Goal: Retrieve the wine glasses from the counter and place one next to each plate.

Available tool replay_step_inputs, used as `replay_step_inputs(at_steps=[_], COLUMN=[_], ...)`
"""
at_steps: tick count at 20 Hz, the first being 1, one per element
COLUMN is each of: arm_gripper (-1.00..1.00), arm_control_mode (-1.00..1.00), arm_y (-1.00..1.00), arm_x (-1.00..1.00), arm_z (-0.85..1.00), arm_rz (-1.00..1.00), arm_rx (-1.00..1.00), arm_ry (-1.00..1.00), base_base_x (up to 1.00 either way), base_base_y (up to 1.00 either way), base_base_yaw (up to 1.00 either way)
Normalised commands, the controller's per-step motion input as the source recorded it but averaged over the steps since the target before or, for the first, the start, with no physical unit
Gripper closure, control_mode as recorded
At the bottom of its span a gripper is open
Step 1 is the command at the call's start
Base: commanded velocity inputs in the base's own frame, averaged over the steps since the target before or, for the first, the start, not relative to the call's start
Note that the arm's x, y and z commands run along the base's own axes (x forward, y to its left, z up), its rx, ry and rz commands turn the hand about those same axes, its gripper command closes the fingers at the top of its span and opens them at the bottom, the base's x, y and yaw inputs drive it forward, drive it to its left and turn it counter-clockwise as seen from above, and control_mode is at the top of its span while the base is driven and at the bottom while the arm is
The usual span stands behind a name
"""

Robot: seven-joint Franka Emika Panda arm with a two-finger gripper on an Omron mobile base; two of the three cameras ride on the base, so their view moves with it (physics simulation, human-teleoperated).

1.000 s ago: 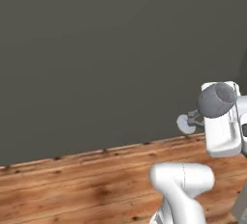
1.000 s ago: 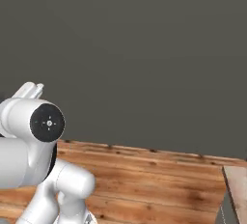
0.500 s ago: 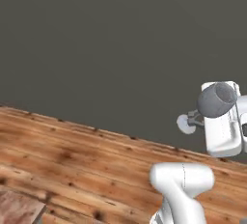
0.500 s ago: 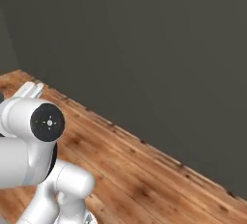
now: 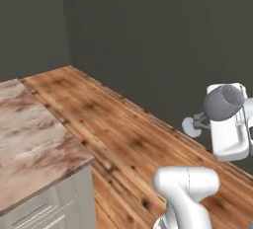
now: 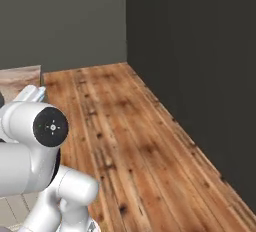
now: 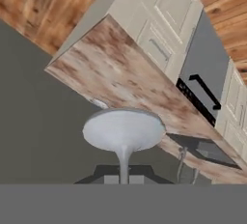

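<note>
Hand view: wine glass [image 7: 124,133] seen foot-on, round foot facing the camera, thin stem running down toward the end effector; fingertips themselves not readable here
End effector: [image 5: 206,119] together on the glass stem, judging by the left base view, where the stem and foot stick out sideways from the white hand
Glass position: carried high beside the arm, lying roughly on its side, bowl [image 5: 223,101] near the hand, foot [image 5: 189,126] pointing away over the wooden floor [image 5: 123,134]
Tabletop: marbled stone corner [image 5: 29,144] at the lower left of the left base view, cream drawers [image 5: 54,208] under it; well apart from the glass
Plates: none made out in these frames, so the drop spot is not yet fixed
Step in hand: transport, by my reading; glass lifted, placing not begun
Risk 1: thin stem gripped sideways; a jolt of the base could let the glass rotate or slip between the fingers
Risk 2: dark wall [image 6: 200,61] runs close on the arm's side; a wide swing could knock the foot against it
Risk 3: setting down from this tilt would land the glass on its rim or side unless the wrist rights it first
Hand view extra: dark appliance front with handle [image 7: 205,90] set in the cabinets, and a sink with faucet [image 7: 193,150] in the marbled top
Right base view extra: long run of floor along the wall corner, arm joint [image 6: 47,126] in the foreground
Left base view extra: how the glass actually sits in the hand
</note>
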Motion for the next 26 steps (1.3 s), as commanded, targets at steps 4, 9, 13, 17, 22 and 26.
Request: replay_step_inputs(at_steps=[4,9,13,17,22,26], arm_gripper=[1.00,1.00,1.00,1.00,1.00,1.00], arm_control_mode=[1.00,1.00,1.00,1.00,1.00,1.00], arm_y=[0.00,0.00,0.00,0.00,0.00,0.00], arm_x=[0.00,0.00,0.00,0.00,0.00,0.00], arm_z=[0.00,0.00,0.00,0.00,0.00,0.00], arm_rz=[0.00,0.00,0.00,0.00,0.00,0.00], arm_rx=[0.00,0.00,0.00,0.00,0.00,0.00], arm_ry=[0.00,0.00,0.00,0.00,0.00,0.00], base_base_x=[0.60,0.77,0.85,1.00,1.00,1.00], base_base_y=[-0.54,-0.87,-1.00,-0.91,-0.64,-0.24], base_base_yaw=[0.51,0.35,0.31,0.34,0.38,0.45])
